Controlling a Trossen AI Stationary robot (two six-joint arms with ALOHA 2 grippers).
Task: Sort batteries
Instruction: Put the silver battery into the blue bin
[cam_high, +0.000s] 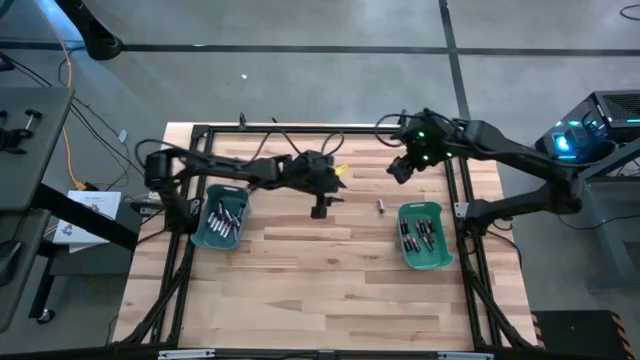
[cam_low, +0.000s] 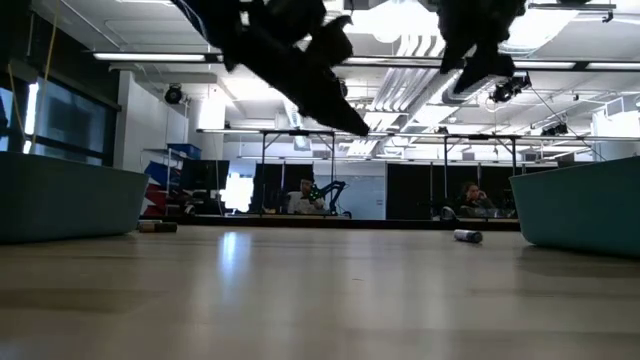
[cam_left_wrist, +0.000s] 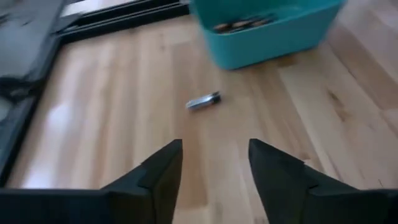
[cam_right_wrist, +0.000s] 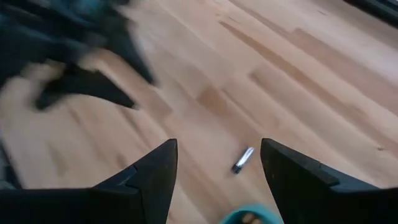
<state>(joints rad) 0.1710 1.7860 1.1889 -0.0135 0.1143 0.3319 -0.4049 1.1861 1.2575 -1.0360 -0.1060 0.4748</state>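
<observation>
Table (cam_high: 300, 270): battery (cam_high: 381, 207) right of left gripper (cam_high: 319, 210)

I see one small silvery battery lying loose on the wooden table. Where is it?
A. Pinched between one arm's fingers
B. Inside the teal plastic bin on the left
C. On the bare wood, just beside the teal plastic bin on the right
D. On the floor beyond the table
C: the small silvery cylindrical battery lies on the wooden tabletop, apart from the right-hand teal plastic bin, and neither the left gripper nor the right gripper touches it.
</observation>
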